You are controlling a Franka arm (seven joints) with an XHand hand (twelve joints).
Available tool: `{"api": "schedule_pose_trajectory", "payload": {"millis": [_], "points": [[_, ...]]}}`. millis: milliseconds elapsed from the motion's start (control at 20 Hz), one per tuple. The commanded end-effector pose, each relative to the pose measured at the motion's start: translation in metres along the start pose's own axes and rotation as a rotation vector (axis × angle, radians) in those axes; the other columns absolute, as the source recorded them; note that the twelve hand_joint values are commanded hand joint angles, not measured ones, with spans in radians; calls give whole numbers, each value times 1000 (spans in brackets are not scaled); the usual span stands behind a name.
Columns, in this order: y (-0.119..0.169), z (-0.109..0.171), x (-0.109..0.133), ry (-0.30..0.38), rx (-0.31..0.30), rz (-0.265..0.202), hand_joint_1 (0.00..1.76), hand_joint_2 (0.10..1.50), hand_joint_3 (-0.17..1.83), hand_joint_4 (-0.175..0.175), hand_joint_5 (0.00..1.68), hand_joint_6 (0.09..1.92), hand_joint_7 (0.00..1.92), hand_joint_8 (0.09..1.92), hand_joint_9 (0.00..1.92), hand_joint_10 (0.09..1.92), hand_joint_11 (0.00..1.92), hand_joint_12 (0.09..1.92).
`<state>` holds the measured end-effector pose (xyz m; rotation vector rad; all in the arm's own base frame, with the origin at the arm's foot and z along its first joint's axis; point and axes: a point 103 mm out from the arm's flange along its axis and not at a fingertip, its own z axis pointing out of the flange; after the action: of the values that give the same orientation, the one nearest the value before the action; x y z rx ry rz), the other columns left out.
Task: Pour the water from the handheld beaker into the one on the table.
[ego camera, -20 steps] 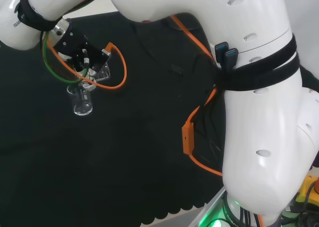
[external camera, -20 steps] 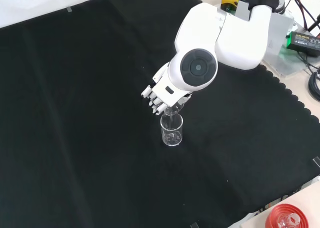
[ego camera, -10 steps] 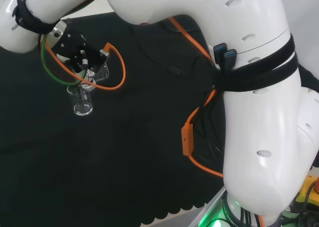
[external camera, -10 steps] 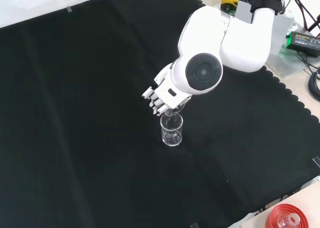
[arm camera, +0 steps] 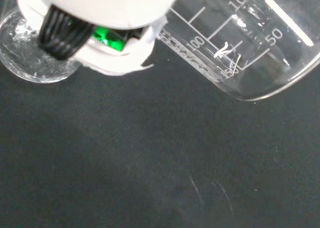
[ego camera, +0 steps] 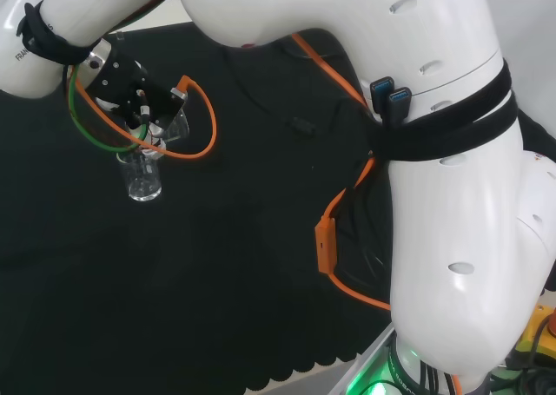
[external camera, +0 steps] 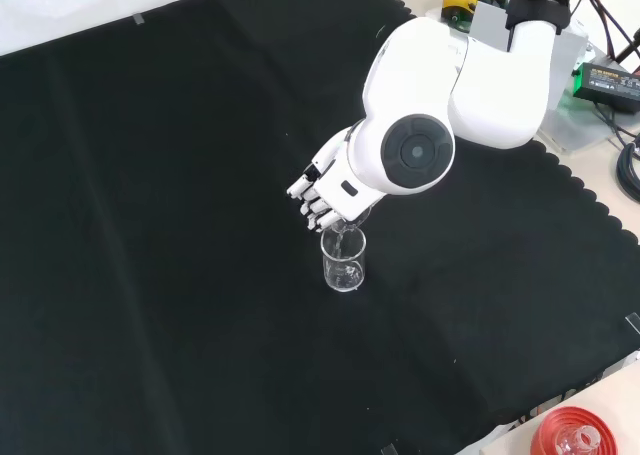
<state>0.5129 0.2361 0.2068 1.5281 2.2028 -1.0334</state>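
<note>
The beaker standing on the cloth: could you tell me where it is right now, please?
In the front view the standing beaker sits upright near the middle of the black cloth, directly below the hand, which tips the handheld beaker over its mouth.

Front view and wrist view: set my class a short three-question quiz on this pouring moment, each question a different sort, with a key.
1. True or false: the beaker on the cloth stands upright.
2. Multiple choice: in the front view, the hand is A) just above that beaker, B) far to its left, C) lying flat on the cloth.
3. Fill in: in the wrist view, the handheld beaker is ____, not upright.

Key: 1 true; 2 A; 3 tilted.
</note>
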Motion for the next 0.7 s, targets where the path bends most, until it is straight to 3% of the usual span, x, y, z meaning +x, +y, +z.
{"api": "schedule_pose_trajectory", "payload": {"millis": [50,700], "points": [[-1,1,0,-6,3,4,1165,653,588,108,1402,398,1453,96,1272,225,823,1090],[-1,-1,0,-12,10,4,1166,653,588,108,1404,396,1453,95,1273,222,825,1088]]}}
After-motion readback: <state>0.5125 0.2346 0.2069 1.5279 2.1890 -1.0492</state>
